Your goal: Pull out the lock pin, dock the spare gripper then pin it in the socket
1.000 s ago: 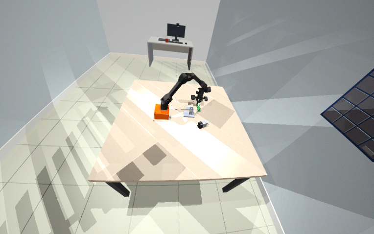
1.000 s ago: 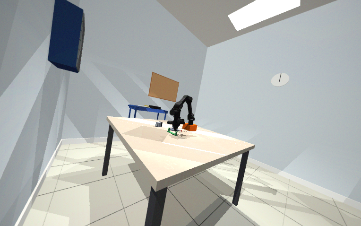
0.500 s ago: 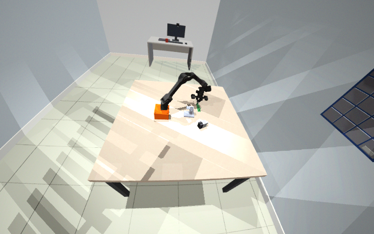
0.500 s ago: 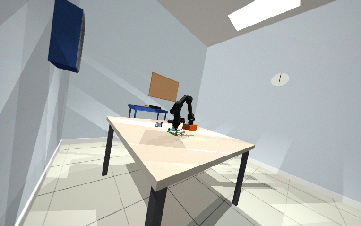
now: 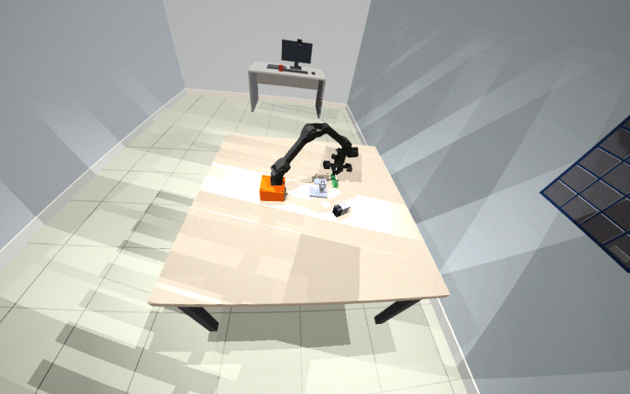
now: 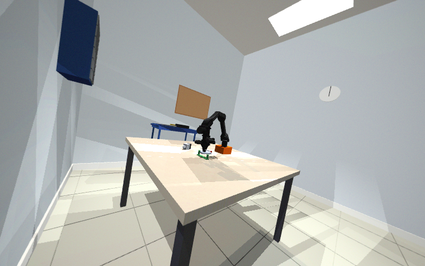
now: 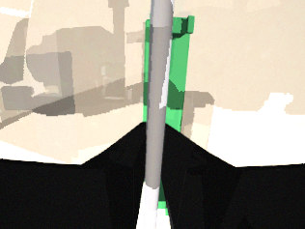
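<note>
So the claw (image 5: 334, 173) (image 6: 204, 150) (image 7: 152, 129) is pinched narrow on the lock pin (image 7: 156, 96), which runs nearly top to bottom through the middle of the wrist view. What matters now, I reckon, is the green holder (image 5: 334, 181) (image 6: 202, 156) (image 7: 180, 67): it's below the claw, a bit right of the pin in that view, long axis close to parallel but a touch skewed. My guess is the pin gets parked there, so a small sideways nudge and a slight twist first. Can't really judge the height gap from here, tbh. The mount (image 5: 317, 194) is just left of the holder in the top view, spare gripper (image 5: 340, 209) (image 6: 187, 146) lower right of it, undocked.
</note>
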Controlling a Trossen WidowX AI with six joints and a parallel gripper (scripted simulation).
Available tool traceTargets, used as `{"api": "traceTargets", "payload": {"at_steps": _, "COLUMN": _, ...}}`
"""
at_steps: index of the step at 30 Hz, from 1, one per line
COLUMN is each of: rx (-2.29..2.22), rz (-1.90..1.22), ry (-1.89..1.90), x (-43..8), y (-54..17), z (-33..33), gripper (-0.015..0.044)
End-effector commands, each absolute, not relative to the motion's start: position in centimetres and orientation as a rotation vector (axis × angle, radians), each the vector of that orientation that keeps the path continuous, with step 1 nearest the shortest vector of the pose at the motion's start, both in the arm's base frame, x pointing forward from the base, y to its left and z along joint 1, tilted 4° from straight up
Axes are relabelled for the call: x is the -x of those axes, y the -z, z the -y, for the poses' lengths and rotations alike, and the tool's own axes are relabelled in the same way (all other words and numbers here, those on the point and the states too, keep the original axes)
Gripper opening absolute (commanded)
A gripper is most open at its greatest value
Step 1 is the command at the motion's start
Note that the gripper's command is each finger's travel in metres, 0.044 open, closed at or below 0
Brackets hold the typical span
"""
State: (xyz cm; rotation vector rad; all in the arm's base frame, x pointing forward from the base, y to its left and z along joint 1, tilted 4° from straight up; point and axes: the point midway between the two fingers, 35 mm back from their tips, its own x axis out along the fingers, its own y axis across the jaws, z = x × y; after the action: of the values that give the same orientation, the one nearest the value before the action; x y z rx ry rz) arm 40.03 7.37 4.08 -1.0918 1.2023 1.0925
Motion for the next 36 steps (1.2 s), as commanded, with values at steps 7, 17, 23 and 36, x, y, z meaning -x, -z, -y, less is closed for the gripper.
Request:
{"api": "traceTargets", "payload": {"at_steps": 7, "rx": 1.100, "rz": -1.194, "ry": -1.094, "x": -40.1, "y": -5.1, "z": -4.5, "gripper": 0.0000}}
{"api": "traceTargets", "payload": {"at_steps": 17, "rx": 1.100, "rz": -1.200, "ry": -1.096, "x": -40.2, "y": -3.9, "z": -4.5, "gripper": 0.0000}}
{"api": "traceTargets", "payload": {"at_steps": 23, "rx": 1.101, "rz": -1.201, "ry": -1.096, "x": -40.3, "y": -3.1, "z": -4.4, "gripper": 0.0000}}
{"api": "traceTargets", "payload": {"at_steps": 36, "rx": 1.100, "rz": -1.203, "ry": -1.097, "x": -40.4, "y": -1.5, "z": -4.4, "gripper": 0.0000}}
